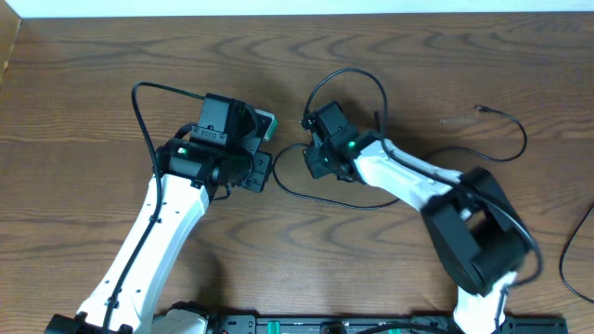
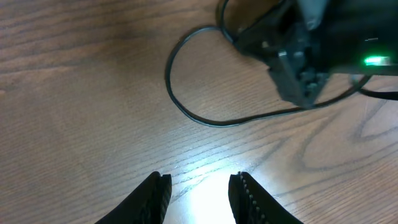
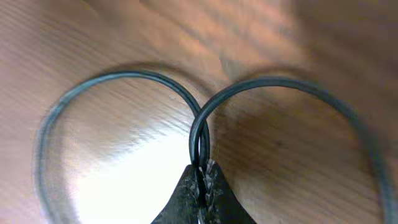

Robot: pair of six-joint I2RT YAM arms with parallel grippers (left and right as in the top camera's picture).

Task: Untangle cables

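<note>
A thin black cable (image 3: 124,76) lies in two loops on the wooden table, and both strands meet between my right gripper's (image 3: 201,167) jaws, which are shut on them. In the overhead view that gripper (image 1: 312,160) sits at the table's middle, with one cable loop (image 1: 353,72) arching behind it and another (image 1: 320,199) curving in front. My left gripper (image 2: 200,183) is open just left of it, high over bare wood with nothing between its fingers. The front cable loop (image 2: 180,106) and the right gripper (image 2: 298,68) lie ahead of it. A second cable (image 1: 515,125) lies to the right.
Another black cord (image 1: 568,264) curls at the table's right edge. The right arm's white and black links (image 1: 464,218) cross the front right. The left arm (image 1: 158,232) reaches in from the front left. The table's back edge (image 1: 297,15) meets a white wall.
</note>
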